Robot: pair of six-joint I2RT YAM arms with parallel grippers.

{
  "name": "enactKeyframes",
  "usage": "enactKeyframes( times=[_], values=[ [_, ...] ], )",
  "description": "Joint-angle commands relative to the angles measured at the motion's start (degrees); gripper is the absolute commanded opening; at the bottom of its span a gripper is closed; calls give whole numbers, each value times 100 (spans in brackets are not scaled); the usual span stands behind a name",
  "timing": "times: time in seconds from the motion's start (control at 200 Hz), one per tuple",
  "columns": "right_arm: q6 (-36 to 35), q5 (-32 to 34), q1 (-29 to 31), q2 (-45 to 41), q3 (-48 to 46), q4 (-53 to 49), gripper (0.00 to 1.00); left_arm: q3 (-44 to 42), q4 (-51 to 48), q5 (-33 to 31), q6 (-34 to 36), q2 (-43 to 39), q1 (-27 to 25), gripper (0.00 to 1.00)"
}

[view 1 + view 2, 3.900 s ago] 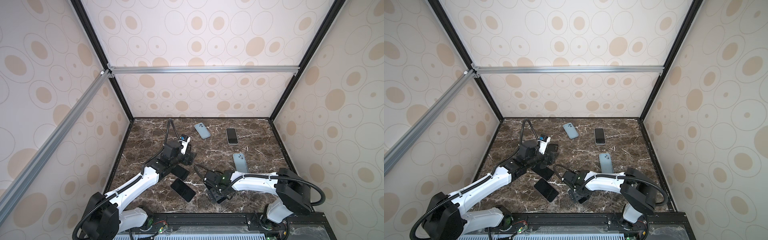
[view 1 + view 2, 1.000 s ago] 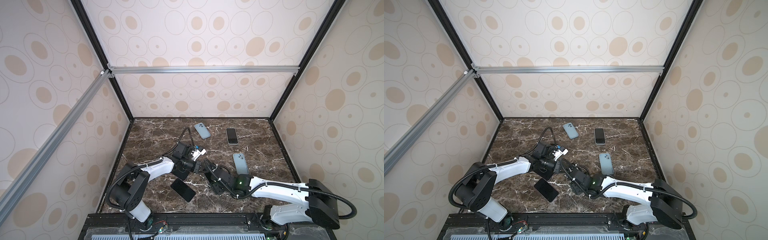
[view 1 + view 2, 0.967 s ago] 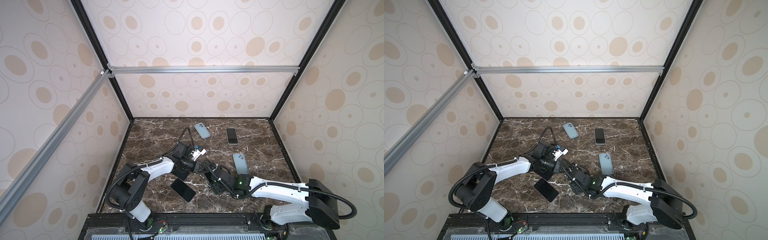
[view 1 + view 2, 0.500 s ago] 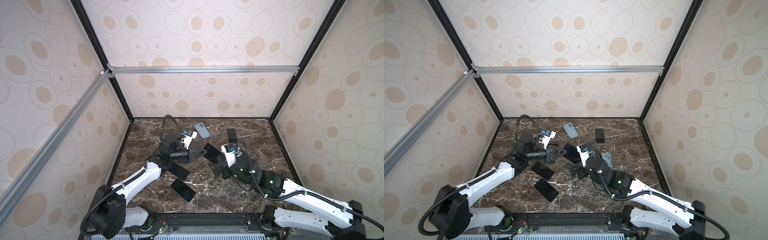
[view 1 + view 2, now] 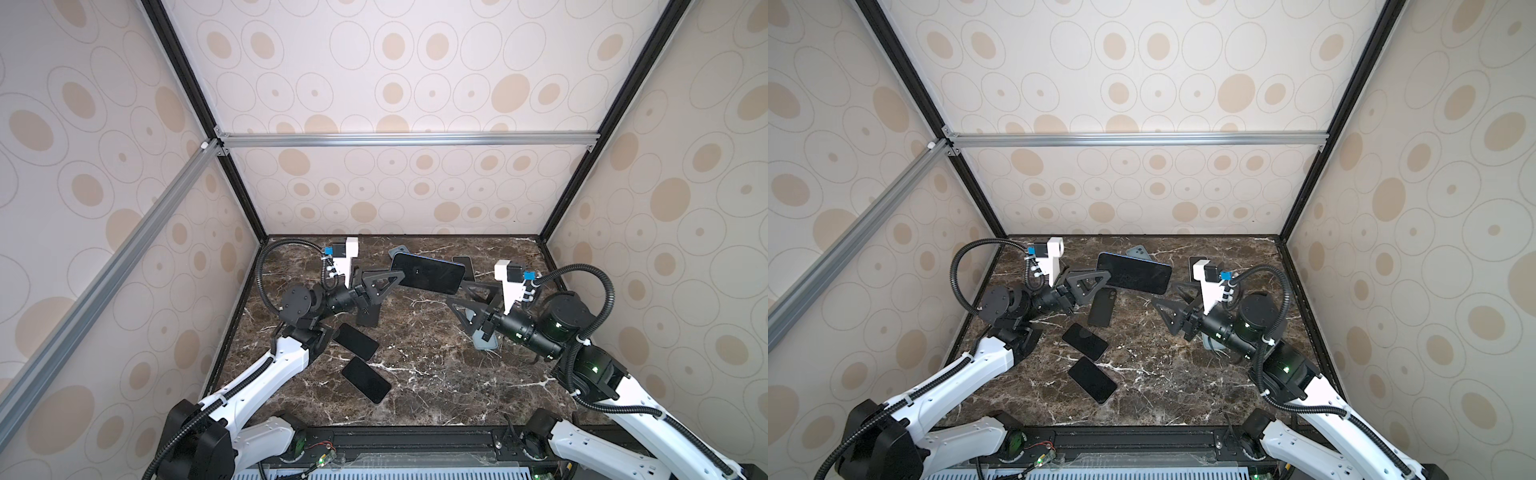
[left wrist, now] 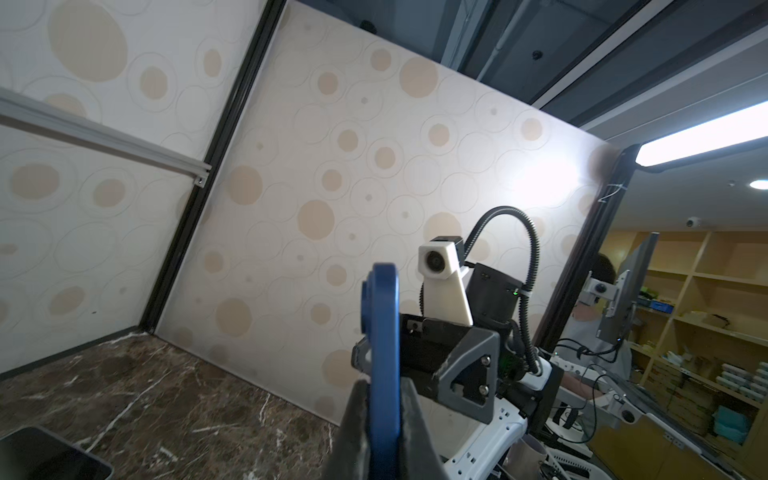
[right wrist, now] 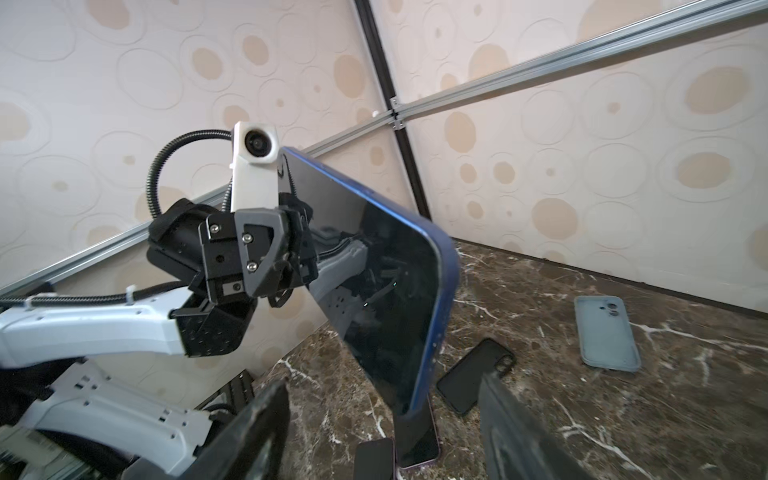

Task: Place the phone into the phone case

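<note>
Nearest the front of the surface (image 5: 436,374) we record a dark phone (image 5: 366,380) and, just behind it, a second dark phone (image 5: 356,341), both lying flat. Beyond these lies a black case (image 5: 1102,307). A grey case (image 5: 484,343) sits partly under the right arm.

Above mid-surface the left pincer (image 5: 398,277) is clenched on one short end of the blue phone (image 5: 428,272), which hangs clear of the surface. We judge that this end-hold leaves the other end free for a second grip. The right pincer (image 5: 455,293) is released, its jaws standing apart about that free end. In the right wrist view neither jaw touches it.

Farthest back lie a second grey case (image 5: 1139,251) and a third dark phone (image 5: 466,262).

Count: four phones, three cases. We judge that no phone is cased yet.
</note>
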Motion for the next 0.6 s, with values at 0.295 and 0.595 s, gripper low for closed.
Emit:
enactKeyframes(
  times=[0.295, 0.595],
  values=[
    [74, -1763, -21, 851, 278, 1697, 53, -80, 2735, 302, -1671, 257, -15, 0],
    [43, -2101, -23, 880, 438, 1803, 49, -236, 2300, 256, -1279, 87, -18, 0]
  ],
)
